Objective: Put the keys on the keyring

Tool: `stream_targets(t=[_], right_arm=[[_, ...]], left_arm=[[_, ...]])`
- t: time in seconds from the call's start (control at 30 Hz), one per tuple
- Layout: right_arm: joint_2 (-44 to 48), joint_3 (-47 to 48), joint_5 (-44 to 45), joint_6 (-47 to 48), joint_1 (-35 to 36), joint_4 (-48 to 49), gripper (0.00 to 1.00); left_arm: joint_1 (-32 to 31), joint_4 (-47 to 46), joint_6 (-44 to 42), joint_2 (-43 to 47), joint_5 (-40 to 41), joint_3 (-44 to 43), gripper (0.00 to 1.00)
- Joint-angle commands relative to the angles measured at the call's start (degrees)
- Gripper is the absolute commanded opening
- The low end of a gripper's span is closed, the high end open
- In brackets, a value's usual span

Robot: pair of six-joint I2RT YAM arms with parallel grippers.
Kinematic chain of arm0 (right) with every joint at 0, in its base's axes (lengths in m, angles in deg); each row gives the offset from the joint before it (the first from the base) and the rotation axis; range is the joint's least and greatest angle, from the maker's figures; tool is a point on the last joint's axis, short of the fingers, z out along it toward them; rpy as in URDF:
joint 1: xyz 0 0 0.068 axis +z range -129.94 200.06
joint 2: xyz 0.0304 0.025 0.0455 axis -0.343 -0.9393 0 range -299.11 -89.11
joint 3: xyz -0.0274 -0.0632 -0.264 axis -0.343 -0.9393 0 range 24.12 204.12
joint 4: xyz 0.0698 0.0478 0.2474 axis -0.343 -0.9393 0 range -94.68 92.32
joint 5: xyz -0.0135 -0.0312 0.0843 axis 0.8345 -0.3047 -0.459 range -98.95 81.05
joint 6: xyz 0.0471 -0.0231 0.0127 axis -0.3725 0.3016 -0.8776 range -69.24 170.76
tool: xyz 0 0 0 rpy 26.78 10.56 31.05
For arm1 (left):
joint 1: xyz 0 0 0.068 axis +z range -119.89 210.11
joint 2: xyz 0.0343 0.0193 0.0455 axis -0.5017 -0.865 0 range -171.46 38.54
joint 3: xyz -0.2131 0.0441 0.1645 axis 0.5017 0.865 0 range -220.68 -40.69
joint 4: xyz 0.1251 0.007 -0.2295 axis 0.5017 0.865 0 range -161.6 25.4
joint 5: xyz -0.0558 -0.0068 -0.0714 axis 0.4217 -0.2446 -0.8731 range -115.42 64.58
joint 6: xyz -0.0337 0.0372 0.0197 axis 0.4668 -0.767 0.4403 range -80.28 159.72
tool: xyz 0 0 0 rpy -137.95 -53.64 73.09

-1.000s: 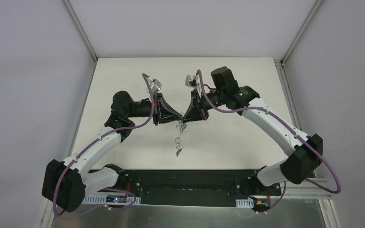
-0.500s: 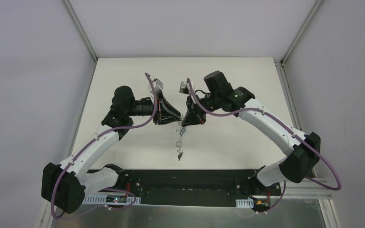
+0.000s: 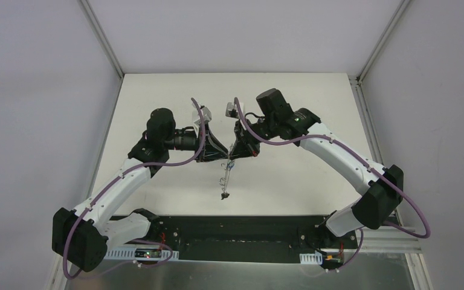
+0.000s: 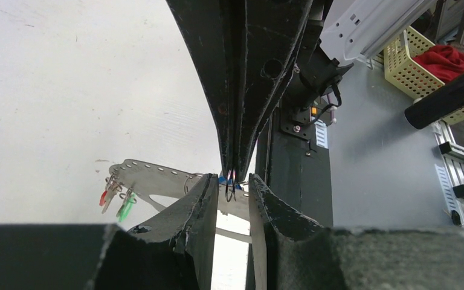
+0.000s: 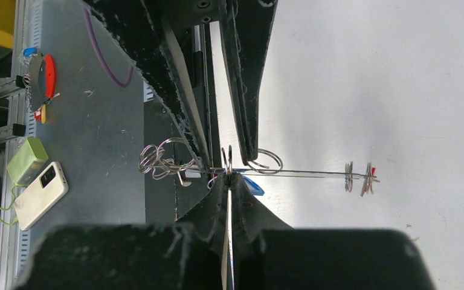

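Two grippers meet nose to nose over the white table [image 3: 302, 103]. The left gripper [image 4: 233, 186] has its jaws parted, just straddling the other one's tip and not squeezing anything as far as I can see. Between them the keyring [image 5: 302, 173] hangs from that meeting point, with small keys [image 5: 362, 177] bunched at its far end. The right gripper [image 5: 228, 183] is clamped tight at the ring's top, with a blue tag [image 5: 252, 185] just beside its tip.
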State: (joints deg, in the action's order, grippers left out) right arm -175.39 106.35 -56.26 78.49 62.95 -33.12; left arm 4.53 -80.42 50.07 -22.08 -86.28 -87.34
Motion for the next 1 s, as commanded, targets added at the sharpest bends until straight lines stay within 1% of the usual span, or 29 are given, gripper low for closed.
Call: stream_targets(t=[0.0,0.1,0.33,0.53,0.8,0.93,0.97], right_arm=[[0.3,3.0,-1.0,-0.2,0.4,0.5,0.0],[0.2,3.0,-1.2,-0.2,0.3,0.5,0.0],[0.0,2.8,-1.3,-0.1,0.6,0.5,0.0],[-0.1,2.6,-1.3,0.0,0.6,0.6,0.0],[-0.3,2.9,-1.4,-0.2,0.7,0.6,0.0],[-0.6,3.2,-1.5,-0.3,0.7,0.6,0.0],[-0.5,3.2,-1.5,-0.3,0.7,0.6,0.0]], left_arm=[[-0.7,1.0,-3.1,0.9,0.0,-2.3,0.25],[-0.9,1.0,-3.2,0.7,0.0,-2.5,0.24],[-1.1,0.8,-2.9,-0.1,0.1,-3.0,0.18],[-1.1,0.4,-2.7,-0.3,0.2,-2.8,0.18],[-1.4,0.2,-2.8,-0.6,-0.1,-2.8,0.09],[-1.6,0.3,-2.8,-0.9,-0.2,-2.9,0.0],[-1.6,0.3,-2.8,-0.9,-0.2,-2.8,0.0]])
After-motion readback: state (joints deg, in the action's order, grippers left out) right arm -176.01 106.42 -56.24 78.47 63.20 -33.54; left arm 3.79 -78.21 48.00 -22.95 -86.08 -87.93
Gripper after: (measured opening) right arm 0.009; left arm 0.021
